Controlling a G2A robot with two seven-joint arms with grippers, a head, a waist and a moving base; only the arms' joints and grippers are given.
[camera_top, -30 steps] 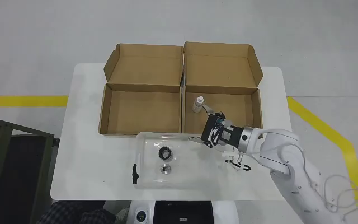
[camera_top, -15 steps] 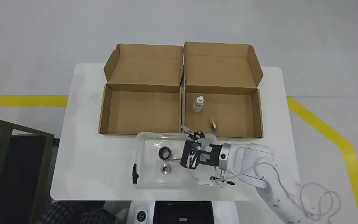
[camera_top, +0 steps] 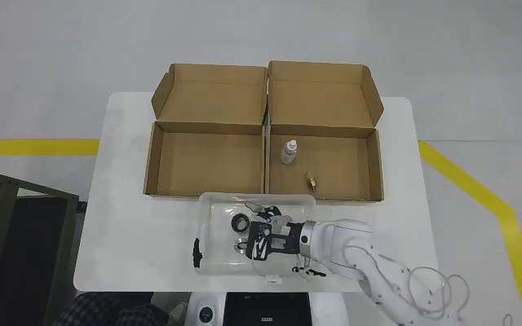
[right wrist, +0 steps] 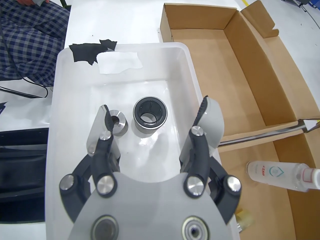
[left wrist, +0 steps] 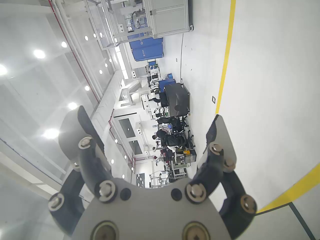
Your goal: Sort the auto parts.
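A black ring bearing and a silver bushing stand side by side on the floor of a clear plastic bin. My right gripper hangs open just above them, one finger by the bushing and the other near the bin's wall, holding nothing. From above, the right gripper is over the bin, beside the bearing and bushing. The right cardboard box holds a white bottle and a small brass part. My left gripper is open, off the table, facing the room.
The left cardboard box is bare inside, and both boxes stand right behind the bin with lids folded back. Black tape sticks to the bin's left end. The white table shows on both sides.
My right gripper has swung from the front of the right box leftward and nearer, over the bin. The brass part, hidden behind it before, now lies in that box.
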